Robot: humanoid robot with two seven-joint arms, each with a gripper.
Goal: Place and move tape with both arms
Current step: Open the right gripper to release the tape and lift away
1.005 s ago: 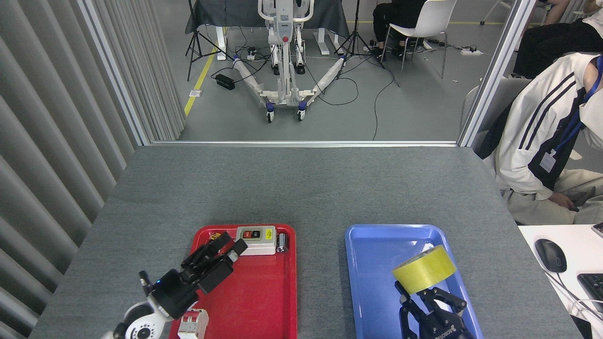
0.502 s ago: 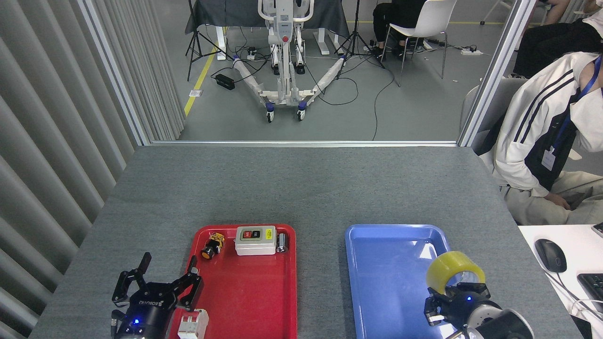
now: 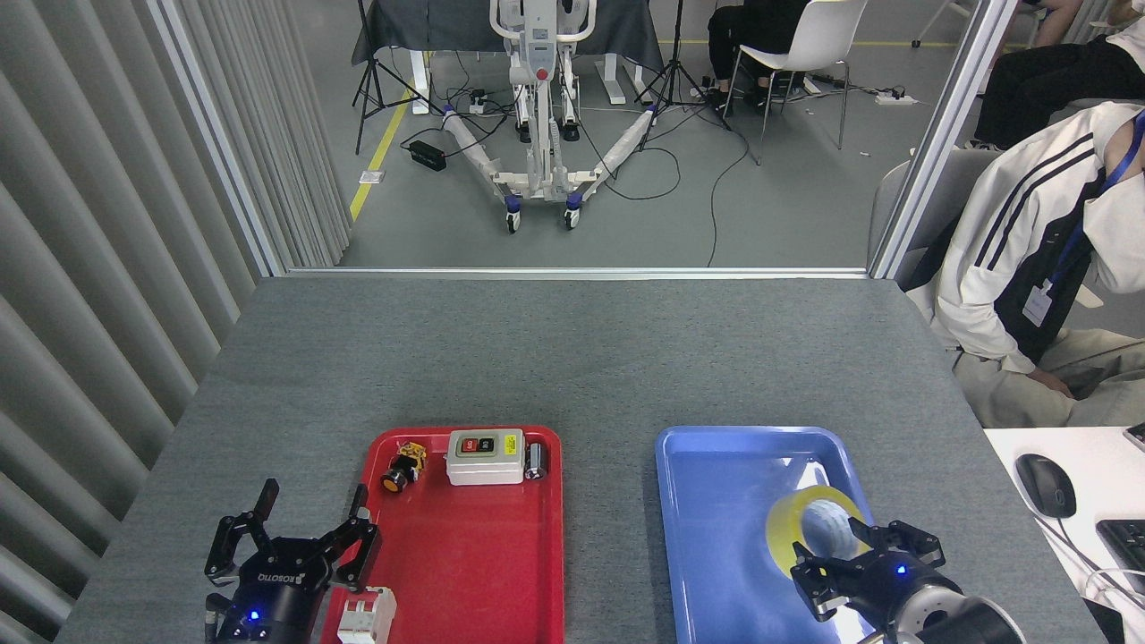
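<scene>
At the near left corner of the grey worktop (image 3: 572,358) my left pincer (image 3: 300,532) hangs with its black fingers spread apart, released and gripping nothing, just off the left rim of the red tray (image 3: 474,572). A white breaker block (image 3: 367,615) lies at that tray's near left corner, close beside the pincer's body. Along the red tray's far edge I see a small yellow and black push button (image 3: 401,468), a grey switch box (image 3: 485,456) with red and black buttons, and a dark little cylinder (image 3: 536,461) touching the box's right side. Further right sits the blue tray (image 3: 716,501); the tape (image 3: 808,535) is over its right side, tilted with its hollow core facing me. My right pincer (image 3: 866,559) is at the roll's near right edge, but I cannot tell whether it is clenched on it
</scene>
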